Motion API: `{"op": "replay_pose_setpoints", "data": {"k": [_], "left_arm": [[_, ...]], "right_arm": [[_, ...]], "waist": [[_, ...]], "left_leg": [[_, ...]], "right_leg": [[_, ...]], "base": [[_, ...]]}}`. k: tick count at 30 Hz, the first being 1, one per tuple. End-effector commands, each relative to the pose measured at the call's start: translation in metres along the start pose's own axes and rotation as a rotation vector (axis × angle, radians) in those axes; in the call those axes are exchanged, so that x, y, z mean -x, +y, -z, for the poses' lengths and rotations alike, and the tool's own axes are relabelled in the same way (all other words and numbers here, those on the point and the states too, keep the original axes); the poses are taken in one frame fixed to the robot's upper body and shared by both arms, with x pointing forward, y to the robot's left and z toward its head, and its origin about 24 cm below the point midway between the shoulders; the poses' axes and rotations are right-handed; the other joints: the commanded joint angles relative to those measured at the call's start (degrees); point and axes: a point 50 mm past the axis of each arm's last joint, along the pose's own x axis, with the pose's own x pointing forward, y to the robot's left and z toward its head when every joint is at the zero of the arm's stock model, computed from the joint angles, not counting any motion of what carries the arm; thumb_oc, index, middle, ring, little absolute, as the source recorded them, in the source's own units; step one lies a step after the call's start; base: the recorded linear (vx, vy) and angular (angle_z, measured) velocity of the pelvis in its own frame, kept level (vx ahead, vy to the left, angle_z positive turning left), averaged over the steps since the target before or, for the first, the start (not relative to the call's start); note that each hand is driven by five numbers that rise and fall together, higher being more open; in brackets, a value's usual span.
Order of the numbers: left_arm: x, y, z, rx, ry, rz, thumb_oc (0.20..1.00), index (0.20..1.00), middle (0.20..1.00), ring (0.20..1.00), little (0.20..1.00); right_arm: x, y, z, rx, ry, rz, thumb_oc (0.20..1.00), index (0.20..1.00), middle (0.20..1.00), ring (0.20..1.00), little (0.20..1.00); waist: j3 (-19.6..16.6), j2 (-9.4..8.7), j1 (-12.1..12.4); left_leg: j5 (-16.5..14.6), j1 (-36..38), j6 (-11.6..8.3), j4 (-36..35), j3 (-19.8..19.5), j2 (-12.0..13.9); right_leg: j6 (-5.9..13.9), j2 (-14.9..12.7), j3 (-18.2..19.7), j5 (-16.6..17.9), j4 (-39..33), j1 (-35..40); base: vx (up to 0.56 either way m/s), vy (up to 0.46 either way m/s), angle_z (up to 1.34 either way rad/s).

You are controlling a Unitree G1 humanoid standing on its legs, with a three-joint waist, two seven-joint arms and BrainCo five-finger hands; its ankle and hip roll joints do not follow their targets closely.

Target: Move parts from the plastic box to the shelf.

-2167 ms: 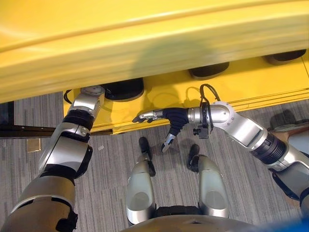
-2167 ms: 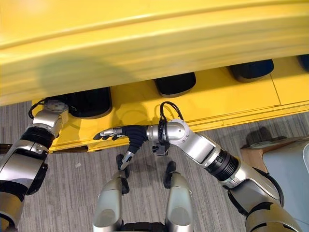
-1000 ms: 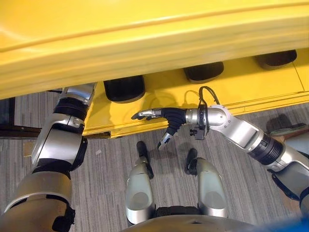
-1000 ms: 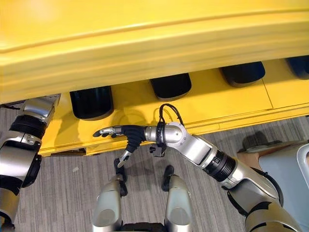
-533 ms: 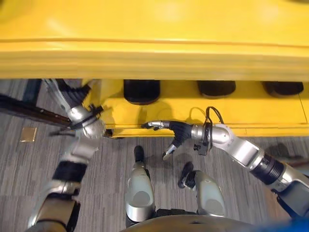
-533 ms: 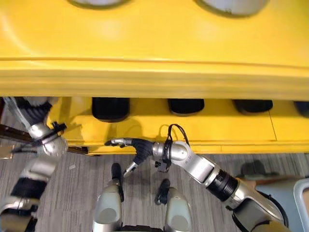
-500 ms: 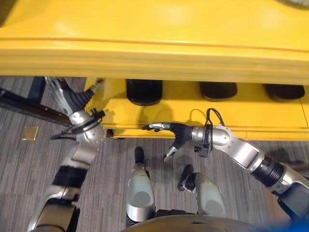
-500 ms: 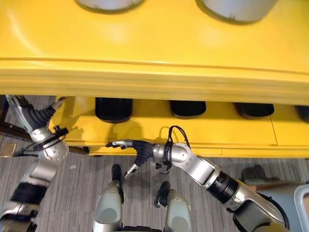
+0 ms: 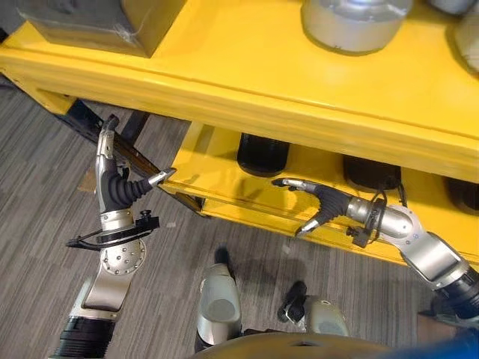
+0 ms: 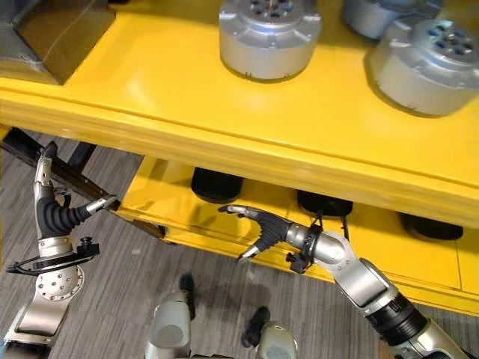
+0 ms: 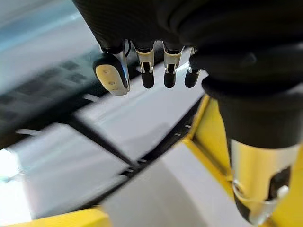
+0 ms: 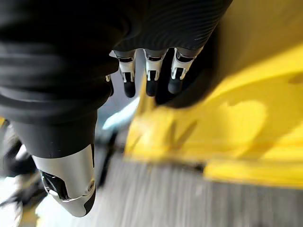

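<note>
Both hands empty, fingers straight and relaxed, nothing pinched.

Left hand (image 9: 114, 187) is raised at the left, off the corner of the yellow shelf (image 10: 187, 97), fingers (image 9: 105, 142) pointing up and thumb stuck out toward the lower tier. It touches nothing. Left wrist view agrees: fingers (image 11: 147, 66) in a loose row, thumb apart, only a blurred pale background, dark bars and yellow edges beyond.

Right hand (image 10: 263, 225) is held out flat in front of the lower tier, fingers (image 10: 236, 211) extended leftward along the front edge, thumb hanging down. Cannot tell if the tips touch the yellow lip. Right wrist view: fingers (image 12: 151, 75) straight, slightly apart, yellow shelf past them.

Parts: three silver round parts on the top tier – one (image 10: 269, 34) mid-shelf, two more (image 10: 430, 63) together toward the right. Dark round parts (image 9: 263, 153) stand in a row on the lower tier, mostly hidden under the top tier's edge.

A grey wrapped block (image 9: 97, 22) sits at the top tier's left end.

Floor (image 9: 45, 194) is grey striped carpet.
</note>
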Motion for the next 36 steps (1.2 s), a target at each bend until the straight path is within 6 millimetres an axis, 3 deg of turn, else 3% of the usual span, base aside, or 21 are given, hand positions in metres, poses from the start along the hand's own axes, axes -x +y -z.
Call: {"op": "replay_pose_setpoints", "data": {"k": [1, 4, 6, 7, 10, 11, 12, 13, 14, 15, 17, 18, 19, 20, 22, 24, 26, 27, 28, 30, 36], "left_arm": [[-0.009, 0.006, -0.015, 0.043, -0.061, 0.097, 1.0, 1.0, 1.0, 1.0, 1.0], [-0.007, -0.003, -0.014, 0.058, -0.047, 0.209, 1.0, 1.0, 1.0, 1.0, 1.0], [-0.007, -0.007, -0.015, 0.058, -0.051, 0.245, 1.0, 1.0, 1.0, 1.0, 1.0], [-0.008, -0.015, -0.017, 0.084, -0.037, 0.299, 1.0, 1.0, 1.0, 1.0, 1.0], [-0.006, -0.024, -0.018, 0.103, -0.027, 0.362, 1.0, 1.0, 1.0, 1.0, 1.0], [-0.005, -0.024, -0.018, 0.106, -0.012, 0.368, 1.0, 1.0, 1.0, 1.0, 1.0], [-0.001, -0.023, -0.015, 0.1, 0.018, 0.374, 1.0, 1.0, 1.0, 1.0, 1.0], [0.001, -0.022, -0.012, 0.092, 0.036, 0.381, 1.0, 1.0, 1.0, 1.0, 1.0], [0.001, -0.023, -0.011, 0.083, 0.046, 0.395, 1.0, 1.0, 1.0, 1.0, 1.0], [0.001, -0.025, -0.01, 0.08, 0.052, 0.42, 1.0, 1.0, 1.0, 1.0, 1.0], [-0.002, -0.033, -0.014, 0.086, 0.037, 0.484, 1.0, 1.0, 1.0, 1.0, 1.0], [0.001, -0.039, -0.017, 0.099, 0.008, 0.557, 1.0, 1.0, 1.0, 1.0, 1.0], [0.001, -0.039, -0.017, 0.101, 0.004, 0.562, 1.0, 1.0, 1.0, 1.0, 1.0], [0.001, -0.041, -0.018, 0.112, -0.021, 0.602, 1.0, 1.0, 1.0, 1.0, 1.0], [0.004, -0.041, -0.017, 0.123, -0.031, 0.63, 1.0, 1.0, 1.0, 1.0, 1.0], [0.004, -0.043, -0.021, 0.185, -0.028, 0.641, 1.0, 1.0, 1.0, 1.0, 1.0], [0.008, -0.048, -0.024, 0.226, -0.019, 0.656, 1.0, 1.0, 1.0, 1.0, 1.0], [0.011, -0.049, -0.025, 0.244, -0.005, 0.65, 1.0, 1.0, 1.0, 1.0, 1.0], [0.014, -0.047, -0.025, 0.253, 0.006, 0.629, 1.0, 1.0, 1.0, 1.0, 1.0], [0.013, -0.044, -0.027, 0.253, 0.017, 0.613, 1.0, 1.0, 1.0, 1.0, 1.0], [0.004, -0.036, -0.028, 0.383, 0.056, 0.584, 1.0, 1.0, 1.0, 1.0, 1.0]], "right_arm": [[-0.017, 0.001, -0.011, -0.09, -0.077, -0.049, 1.0, 1.0, 1.0, 1.0, 1.0], [-0.02, 0.007, -0.004, -0.136, -0.047, -0.039, 1.0, 1.0, 1.0, 1.0, 1.0], [-0.023, 0.009, -0.002, -0.149, -0.035, -0.033, 1.0, 1.0, 1.0, 1.0, 1.0], [-0.026, 0.012, 0.002, -0.181, -0.013, -0.029, 1.0, 1.0, 1.0, 1.0, 1.0], [-0.027, 0.016, 0.01, -0.218, 0.017, -0.034, 1.0, 1.0, 1.0, 1.0, 1.0], [-0.028, 0.017, 0.011, -0.224, 0.019, -0.042, 1.0, 1.0, 1.0, 1.0, 1.0], [-0.034, 0.017, 0.008, -0.228, 0.013, -0.069, 1.0, 1.0, 1.0, 1.0, 1.0], [-0.04, 0.016, 0.004, -0.22, 0.011, -0.085, 1.0, 1.0, 1.0, 1.0, 1.0], [-0.045, 0.015, 0.001, -0.214, 0.011, -0.097, 1.0, 1.0, 1.0, 1.0, 1.0], [-0.047, 0.014, -0.001, -0.214, 0.016, -0.103, 1.0, 1.0, 1.0, 1.0, 1.0], [-0.046, 0.016, 0.007, -0.225, 0.033, -0.096, 1.0, 1.0, 1.0, 1.0, 1.0], [-0.04, 0.016, 0.015, -0.237, 0.049, -0.059, 1.0, 1.0, 1.0, 1.0, 1.0], [-0.039, 0.016, 0.015, -0.236, 0.05, -0.055, 1.0, 1.0, 1.0, 1.0, 1.0], [-0.033, 0.017, 0.019, -0.234, 0.055, -0.041, 1.0, 1.0, 1.0, 1.0, 1.0], [-0.028, 0.016, 0.022, -0.23, 0.066, -0.043, 1.0, 1.0, 1.0, 1.0, 1.0], [-0.032, 0.006, 0.02, -0.188, 0.08, -0.065, 1.0, 1.0, 1.0, 1.0, 1.0], [-0.037, -0.003, 0.019, -0.128, 0.093, -0.067, 1.0, 1.0, 1.0, 1.0, 1.0], [-0.042, -0.008, 0.014, -0.096, 0.092, -0.08, 1.0, 1.0, 1.0, 1.0, 1.0], [-0.047, -0.014, 0.008, -0.069, 0.08, -0.086, 1.0, 1.0, 1.0, 1.0, 1.0], [-0.056, -0.019, -0.002, -0.033, 0.069, -0.076, 1.0, 1.0, 1.0, 1.0, 1.0], [-0.059, -0.046, -0.004, 0.038, 0.074, 0.068, 1.0, 1.0, 1.0, 1.0, 1.0]], "waist": [[-2.09, -3.44, 0.32], [-2.47, -4.53, 0.82], [-2.32, -5.1, 1.19], [-2.34, -5.65, 1.5], [-2.46, -5.21, 2.23], [-2.35, -5.18, 3.04], [-2.42, -5.21, 4.82], [-2.54, -5.16, 5.71], [-2.52, -4.87, 5.79], [-2.47, -4.4, 5.34], [-2.37, -3.51, 3.96], [-2.89, -3.2, 3.18], [-2.95, -3.31, 3.14], [-3.12, -4.08, 2.87], [-2.93, -4.45, 2.8], [-2.4, -3.67, 2.81], [-1.82, -3.3, 3.25], [-1.36, -3.6, 4.17], [-1.15, -3.86, 5.08], [-1.53, -2.82, 5.59], [0.24, -2.17, 6.95]], "left_leg": [[-1.29, 12.46, -0.93, -8.22, 0.52, -0.3], [-3.55, 13.75, 1.0, -10.35, 0.12, -2.89], [-4.26, 13.7, 1.6, -9.9, 0.33, -3.57], [-4.87, 13.85, 2.07, -9.73, 1.02, -4.41], [-5.11, 14.43, 1.54, -10.5, 1.29, -4.25], [-4.22, 14.72, 1.05, -11.35, 2.65, -4.11], [-2.45, 15.91, 0.36, -13.69, 6.31, -3.89], [-1.51, 16.84, 0.27, -15.31, 8.17, -4.21], [-1.06, 17.28, 0.7, -16.44, 8.49, -4.68], [-0.93, 17.0, 1.56, -17.0, 7.5, -5.19], [-0.78, 14.48, 3.89, -16.55, 3.23, -5.39], [1.85, 10.38, 4.71, -15.69, 0.32, -4.39], [1.87, 9.87, 4.66, -15.43, 0.03, -4.39], [1.91, 6.71, 3.98, -13.35, -1.44, -4.32], [2.36, 5.3, 2.87, -11.86, -1.54, -3.89], [4.62, 4.97, 1.07, -13.13, -1.06, -3.04], [4.56, 5.0, 0.26, -12.95, -2.76, -3.02], [4.11, 3.83, -0.47, -10.91, -6.51, -3.16], [3.96, 3.29, -0.5, -10.38, -9.48, -3.54], [7.67, 4.76, -1.27, -16.54, -9.03, -1.49], [8.03, 3.18, -1.47, -15.85, -10.6, -1.15]], "right_leg": [[5.6, 1.95, 2.66, 9.15, -6.21, -4.24], [9.85, -0.94, 4.21, 13.51, -9.11, -3.14], [11.09, -1.98, 3.85, 15.28, -10.73, -2.44], [12.31, -3.6, 2.97, 18.64, -13.59, -1.69], [12.54, -3.92, 0.91, 21.33, -18.36, -0.51], [12.54, -4.48, -1.83, 22.15, -18.96, -0.56], [12.54, -5.63, -8.92, 23.58, -18.07, -0.1], [12.54, -6.02, -12.25, 23.63, -16.1, 0.3], [12.54, -6.54, -12.43, 23.57, -13.03, 0.11], [12.54, -6.92, -9.91, 22.51, -8.71, -0.53], [11.3, -5.78, -0.99, 16.94, 1.61, -2.11], [8.26, -0.71, 6.23, 8.6, 4.36, -0.16], [8.09, -0.41, 6.71, 8.21, 3.62, 0.26], [7.09, 2.45, 8.91, 5.29, -2.56, 3.79], [6.86, 2.98, 8.64, 5.56, -6.74, 5.19], [6.42, 3.31, 8.22, 5.59, -8.37, 4.7], [5.85, 3.4, 9.01, 5.19, -9.15, 4.9], [5.26, 3.47, 10.56, 5.17, -9.7, 4.93], [4.81, 3.7, 11.93, 5.32, -10.26, 4.68], [4.38, 4.35, 10.73, 4.36, -9.34, 4.05], [4.64, 4.1, 9.33, 4.08, -6.9, 1.87]], "base": [[-0.17, 0.312, 0.11], [-0.19, 0.255, 0.24], [-0.16, 0.101, 0.23], [-0.17, 0.088, 0.11], [-0.1, 0.043, -0.14], [-0.19, 0.036, -0.46], [-0.29, 0.05, -0.67], [-0.27, 0.07, -1.19], [-0.18, 0.066, -1.63], [-0.13, 0.045, -1.42], [-0.16, -0.149, -0.18], [-0.18, -0.308, 1.0], [-0.23, -0.5, 1.15], [-0.1, -0.35, 1.6], [-0.12, -0.317, 1.09], [-0.17, -0.187, -0.24], [-0.12, -0.122, -0.41], [-0.12, -0.074, -0.37], [-0.15, -0.035, -0.61], [-0.14, -0.016, -0.88], [-0.09, -0.034, 0.09]]}}
